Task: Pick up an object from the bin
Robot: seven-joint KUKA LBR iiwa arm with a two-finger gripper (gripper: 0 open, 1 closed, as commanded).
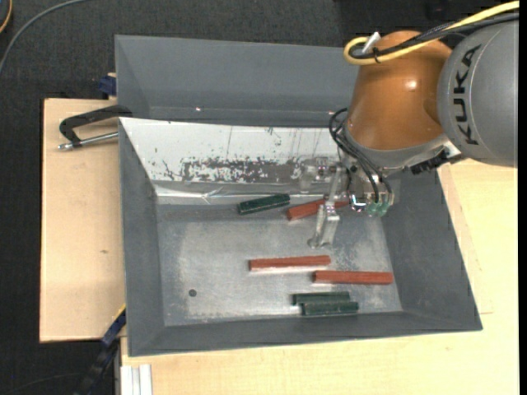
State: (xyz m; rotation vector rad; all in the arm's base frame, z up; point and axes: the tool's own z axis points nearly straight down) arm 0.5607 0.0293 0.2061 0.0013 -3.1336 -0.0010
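1. The tool [320, 237] hangs low in the back right part of the bin [136, 245], below the orange cover [395, 89] of the arm. I cannot tell whether it is open or closed, and I see nothing held in it.
2. The nearest thing is a short red stick [303, 212], lying flat on the bin floor close to the back wall. Its right end runs under the tool, so I cannot say if they touch.
3. Its long axis goes almost left to right in the camera view, with the right end turned a little toward the back wall.
4. In my judgement it is a stiff, light and thin bar with a smooth surface. It may slip or turn if it is taken near one end. A better hold is at the middle, closing across its narrow width.
5. A green stick [263, 206] lies just beside its left end, nearly in the same line, and could be pushed.
6. A second red stick [289, 263], a third red stick [352, 277] and a dark green stick [327, 306] lie well apart from it, toward the front.
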